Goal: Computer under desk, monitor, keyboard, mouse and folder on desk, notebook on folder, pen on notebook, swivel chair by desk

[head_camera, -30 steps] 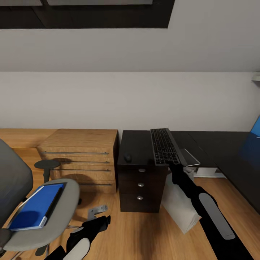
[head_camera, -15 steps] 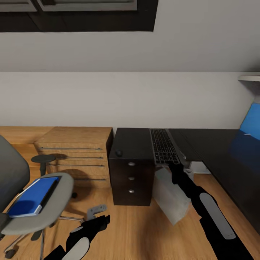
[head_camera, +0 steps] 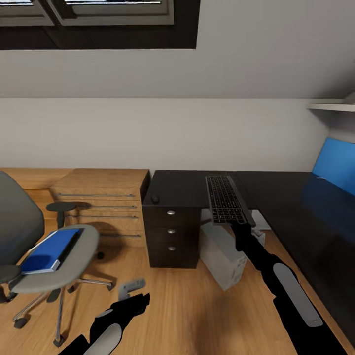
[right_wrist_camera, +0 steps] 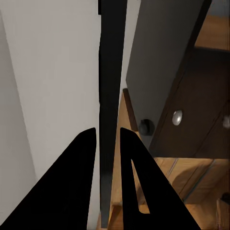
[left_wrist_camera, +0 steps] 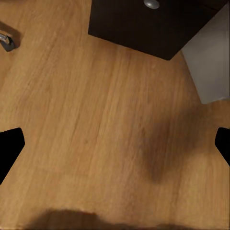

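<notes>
Right claw: your right gripper (head_camera: 235,224) is clamped on the near short edge of the flat black keyboard with grey keys (head_camera: 225,198); in the right wrist view both fingers (right_wrist_camera: 79,177) pinch the thin slab edge-on.
Keyboard position: held out beyond the claw, level, above the dark brown L-shaped desk (head_camera: 187,185), near its front edge.
Left claw: your left gripper (head_camera: 132,288) hangs low over the wood floor (left_wrist_camera: 96,120), jaws spread, holding nothing.
Mouse: small black mouse (head_camera: 155,199) sits on the desk, to the left of the held keyboard.
Computer: pale grey tower computer (head_camera: 222,254) stands on the floor below the right claw, under the desk.
Folder: blue folder (head_camera: 49,249) lies on the grey swivel chair (head_camera: 54,261), well left of both claws.
Risk: an end-edge pinch gives leverage; you may see the keyboard sag or twist out.
Risk: lowering too near the front edge could tip it off the desk.
</notes>
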